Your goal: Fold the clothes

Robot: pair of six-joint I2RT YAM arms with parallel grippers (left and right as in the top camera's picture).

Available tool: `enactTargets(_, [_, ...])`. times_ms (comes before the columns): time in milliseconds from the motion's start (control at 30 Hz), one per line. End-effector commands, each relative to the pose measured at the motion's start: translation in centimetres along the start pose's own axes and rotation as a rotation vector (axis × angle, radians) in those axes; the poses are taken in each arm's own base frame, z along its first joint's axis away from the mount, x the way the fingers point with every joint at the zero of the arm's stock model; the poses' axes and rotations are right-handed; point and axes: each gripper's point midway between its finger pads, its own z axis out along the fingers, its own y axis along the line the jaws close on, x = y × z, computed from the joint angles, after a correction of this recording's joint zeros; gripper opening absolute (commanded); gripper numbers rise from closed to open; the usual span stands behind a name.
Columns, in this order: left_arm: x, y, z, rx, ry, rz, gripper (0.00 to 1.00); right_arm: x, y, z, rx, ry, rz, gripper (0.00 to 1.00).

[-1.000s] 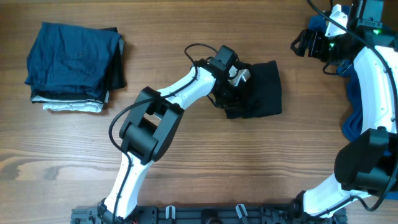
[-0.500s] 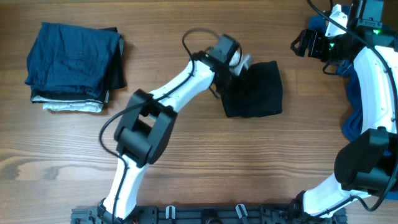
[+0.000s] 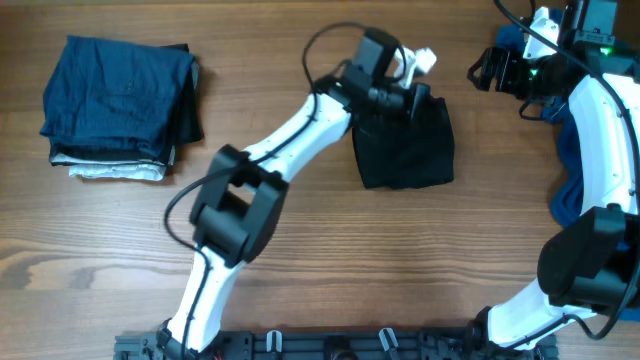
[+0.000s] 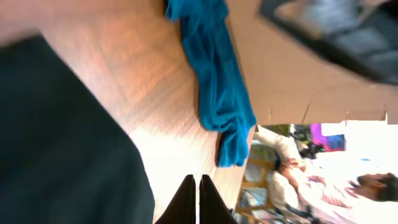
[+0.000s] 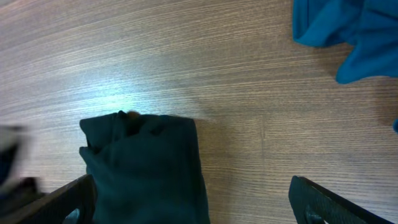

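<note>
A folded black garment lies in the middle of the table; it also shows in the right wrist view and at the left of the left wrist view. My left gripper is shut and empty, raised just above the garment's far edge; its fingertips are pressed together. A bright blue garment hangs over the right table edge, also visible in the left wrist view and the right wrist view. My right gripper is open and empty at the far right.
A stack of folded clothes, dark blue on top, sits at the far left of the wooden table. The right arm runs along the right edge.
My left gripper has lifted off the black garment and moved up and to the right, toward the far edge. The garment stays put. The right arm has not moved.
</note>
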Motion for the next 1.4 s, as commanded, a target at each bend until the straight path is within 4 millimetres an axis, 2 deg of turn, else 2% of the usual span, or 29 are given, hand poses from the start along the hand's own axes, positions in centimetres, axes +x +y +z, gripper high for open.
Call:
enactTargets(0, [2.6, 0.4, 2.7, 0.071, 0.102, -0.095, 0.04, -0.3, 0.0, -0.4, 0.009, -0.015, -0.002, 0.99])
enactTargets(133, [4.2, 0.3, 4.4, 0.122, 0.164, -0.116, 0.04, -0.3, 0.0, -0.4, 0.009, -0.015, -0.003, 0.99])
enactTargets(200, [5.0, 1.0, 5.1, 0.118, 0.187, -0.147, 0.04, -0.3, 0.0, -0.4, 0.009, -0.015, -0.002, 0.99])
enactTargets(367, [6.4, 3.6, 6.1, 0.084, 0.223, -0.213, 0.04, -0.3, 0.0, -0.4, 0.009, -0.015, -0.002, 1.00])
enactTargets(567, [8.1, 8.3, 7.6, 0.028, 0.243, -0.289, 0.04, -0.3, 0.0, -0.4, 0.009, -0.015, -0.002, 1.00])
enactTargets(633, [8.5, 9.0, 7.9, 0.021, 0.251, -0.303, 0.04, -0.3, 0.0, -0.4, 0.009, -0.015, -0.002, 0.99])
enactTargets(700, [8.4, 9.0, 7.9, 0.023, 0.249, -0.302, 0.04, -0.3, 0.0, -0.4, 0.009, -0.015, -0.002, 1.00])
enactTargets(800, [6.6, 6.8, 7.3, 0.070, 0.209, -0.265, 0.04, -0.3, 0.0, -0.4, 0.009, -0.015, -0.002, 0.99])
enactTargets(867, [4.4, 4.6, 6.3, 0.112, 0.157, -0.226, 0.04, -0.3, 0.0, -0.4, 0.009, -0.015, -0.002, 0.99])
enactTargets(967, [0.7, 0.9, 3.7, 0.179, 0.061, -0.116, 0.04, -0.3, 0.0, -0.4, 0.009, -0.015, -0.002, 1.00])
enactTargets(1000, [-1.7, -0.6, 1.9, 0.195, -0.017, -0.050, 0.04, -0.3, 0.0, -0.4, 0.009, -0.015, -0.002, 1.00])
enactTargets(1033, [-2.5, -0.8, 1.3, 0.190, -0.046, -0.039, 0.04, -0.3, 0.0, -0.4, 0.009, -0.015, -0.002, 1.00])
enactTargets(1167, [-4.9, 0.6, -0.5, 0.141, -0.140, -0.058, 0.05, -0.3, 0.0, -0.4, 0.009, -0.015, -0.002, 0.99])
enactTargets(1300, [-5.3, 3.7, -0.3, 0.061, -0.177, -0.106, 0.05, -0.3, 0.0, -0.4, 0.009, -0.015, -0.002, 0.99])
enactTargets(1367, [-5.4, 6.2, 0.2, -0.034, -0.217, -0.135, 0.05, -0.3, 0.0, -0.4, 0.009, -0.015, -0.002, 1.00])
